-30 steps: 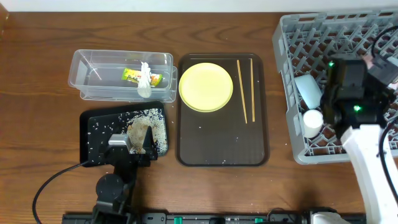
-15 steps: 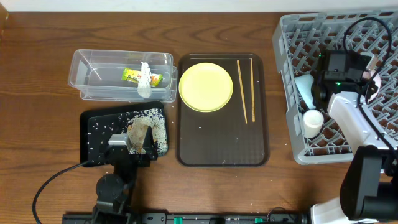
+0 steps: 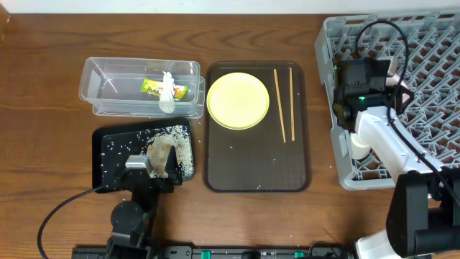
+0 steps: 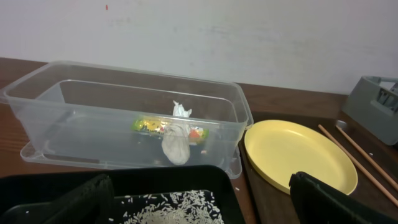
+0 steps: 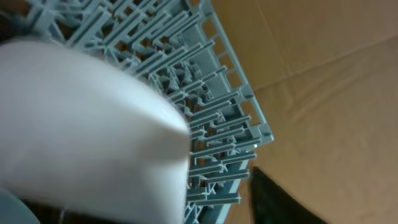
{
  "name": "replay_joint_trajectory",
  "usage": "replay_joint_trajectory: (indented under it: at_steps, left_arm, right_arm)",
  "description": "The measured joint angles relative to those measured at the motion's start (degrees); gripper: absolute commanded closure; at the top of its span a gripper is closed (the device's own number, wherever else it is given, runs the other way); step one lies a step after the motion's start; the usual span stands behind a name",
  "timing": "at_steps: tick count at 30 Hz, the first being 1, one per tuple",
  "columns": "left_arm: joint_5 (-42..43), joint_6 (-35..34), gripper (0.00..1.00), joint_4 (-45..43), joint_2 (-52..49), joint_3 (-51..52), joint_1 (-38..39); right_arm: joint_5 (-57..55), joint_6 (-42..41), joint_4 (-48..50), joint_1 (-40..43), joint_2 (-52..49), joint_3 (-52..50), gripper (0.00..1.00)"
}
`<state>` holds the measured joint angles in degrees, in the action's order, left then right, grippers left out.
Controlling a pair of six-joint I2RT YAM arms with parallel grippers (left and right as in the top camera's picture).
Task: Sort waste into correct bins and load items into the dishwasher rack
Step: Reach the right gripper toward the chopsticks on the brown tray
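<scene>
The right gripper (image 3: 357,86) has swung to the left edge of the dishwasher rack (image 3: 431,43), over the white bowl (image 3: 359,144) inside; I cannot tell how its jaws stand. Well left of the rack, the yellow plate (image 3: 238,101) and chopsticks (image 3: 279,104) wait unloaded, and the left gripper (image 4: 199,196) is spread and empty.

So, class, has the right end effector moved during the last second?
Yes. The right end effector has shifted across the dishwasher rack toward its edge beside the brown tray.

Dark wooden table (image 3: 43,108), four items resting directly on it. Left half: clear plastic rectangular tub (image 3: 140,62) toward the far edge, flat black rectangular tray (image 3: 96,158) toward the near edge. Centre: dark brown rectangular serving tray (image 3: 251,162); far-right corner: large grey plastic lattice crate (image 3: 420,36).
</scene>
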<state>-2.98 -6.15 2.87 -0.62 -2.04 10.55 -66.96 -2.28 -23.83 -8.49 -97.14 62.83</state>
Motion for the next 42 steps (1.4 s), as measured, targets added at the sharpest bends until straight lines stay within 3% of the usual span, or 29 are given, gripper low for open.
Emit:
replay_joint_trajectory:
  at_steps: [4,10,14,19,22,25,29,37,40,42]
  left_arm:
    - [0.0,0.0,0.07,-0.02,0.0,0.0,0.0]
    - [0.0,0.0,0.07,0.0,0.0,0.0,0.0]
    - [0.0,0.0,0.07,0.0,-0.02,0.0,0.0]
    - [0.0,0.0,0.07,0.0,0.0,0.0,0.0]
    - [0.0,0.0,0.07,-0.02,0.0,0.0,0.0]
    - [0.0,0.0,0.07,-0.02,0.0,0.0,0.0]
    - [0.0,0.0,0.07,-0.02,0.0,0.0,0.0]
    - [0.0,0.0,0.07,-0.02,0.0,0.0,0.0]
    - [0.0,0.0,0.07,-0.02,0.0,0.0,0.0]
    - [0.0,0.0,0.07,-0.02,0.0,0.0,0.0]
  right_arm:
    - [-1.01,0.15,-0.61,-2.71,0.87,0.0,0.3]
    - [5.05,-0.04,-4.15,-8.79,10.4,-0.02,0.27]
    - [16.96,-3.87,-9.57,-12.44,18.99,0.07,0.31]
    - [43.93,-12.22,-12.59,-15.85,21.97,0.09,0.37]
    - [55.58,-16.63,-12.57,-18.51,19.39,0.09,0.45]
    - [59.84,-19.63,-11.34,-21.09,14.36,0.07,0.51]
    - [58.71,-21.97,-4.55,-22.49,4.28,0.04,0.63]
    - [56.3,-23.02,6.99,-18.21,-9.62,-0.02,0.66]
    - [56.08,-22.97,7.37,-16.83,-12.66,-0.02,0.73]
    - [55.6,-23.12,7.91,-16.68,-13.57,0.13,0.84]
